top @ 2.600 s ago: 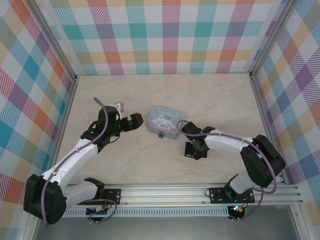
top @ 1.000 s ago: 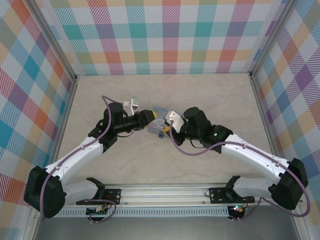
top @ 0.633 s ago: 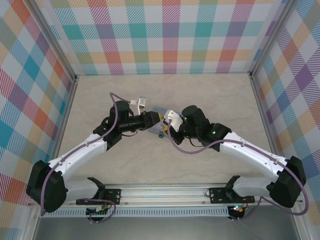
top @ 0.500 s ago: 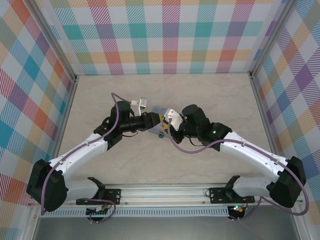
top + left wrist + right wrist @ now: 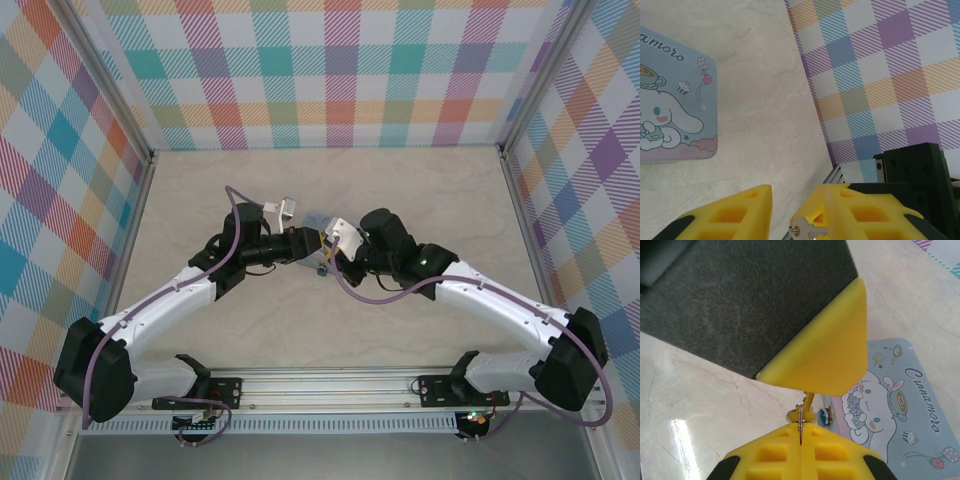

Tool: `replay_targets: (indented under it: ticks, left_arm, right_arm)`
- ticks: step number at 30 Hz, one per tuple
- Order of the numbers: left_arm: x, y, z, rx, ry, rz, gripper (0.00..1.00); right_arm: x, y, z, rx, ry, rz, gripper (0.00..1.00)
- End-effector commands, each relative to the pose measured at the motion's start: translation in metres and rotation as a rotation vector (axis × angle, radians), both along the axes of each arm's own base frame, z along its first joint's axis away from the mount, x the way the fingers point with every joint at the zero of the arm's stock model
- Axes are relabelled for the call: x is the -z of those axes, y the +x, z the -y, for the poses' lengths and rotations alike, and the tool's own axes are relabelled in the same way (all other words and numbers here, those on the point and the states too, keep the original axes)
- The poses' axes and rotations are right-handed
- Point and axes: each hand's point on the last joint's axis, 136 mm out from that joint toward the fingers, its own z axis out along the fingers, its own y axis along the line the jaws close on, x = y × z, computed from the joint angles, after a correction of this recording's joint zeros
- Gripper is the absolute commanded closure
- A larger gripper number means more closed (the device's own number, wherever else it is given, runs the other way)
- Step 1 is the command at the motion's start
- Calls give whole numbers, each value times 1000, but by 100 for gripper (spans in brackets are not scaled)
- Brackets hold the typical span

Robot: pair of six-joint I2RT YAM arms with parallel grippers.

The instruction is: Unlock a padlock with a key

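Right gripper [image 5: 801, 437] is pinched completely together on the key [image 5: 800, 423]. I see it edge-on as a thin metal sliver poking out of the fingertips, with a little ring [image 5: 792, 416] beside it. It's a light, stiff, slick thing, so I reckon it'll try to pivot in the pads the moment its tip meets resistance. Holding it by the flat head with the blade free looks like the right spot. Any turn should be gentle, since a blade that thin could bend.

Left gripper [image 5: 794, 200] has its jaws apart with nothing clamped. From its own camera a small silver piece with a hole sits right against one yellow finger [image 5: 865, 215], and I take that for the same key. In the right wrist view that finger hangs just above the key, close enough to knock it.

Best I can tell, the padlock [image 5: 827, 412] is the small greyish bit just beside the key, at the near edge of the cartoon tin [image 5: 900, 410]. It looks tiny and loose, so I'd guess it swings or skates away unless something steadies its body. I can't make out the keyhole.

From above, both grippers crowd in over the tin in the middle of the pale marble-look table [image 5: 400, 190], so there's very little room. Plaid walls [image 5: 340, 80] stand well clear.
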Motion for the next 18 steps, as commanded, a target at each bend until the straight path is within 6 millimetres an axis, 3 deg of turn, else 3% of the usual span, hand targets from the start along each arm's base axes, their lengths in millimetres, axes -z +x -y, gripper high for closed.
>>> replay_targets:
  ticks: [1,9,18]
  left_arm:
    - [-15,-4,7,27,-9,45,65]
    - [-13,-5,8,32,-3,44,64]
    - [-4,-8,11,55,25,38,73]
  right_arm:
    - [-8,2,-5,-12,3,19,99]
    - [-10,3,-5,-4,13,23,99]
    - [-12,6,-5,10,19,34,98]
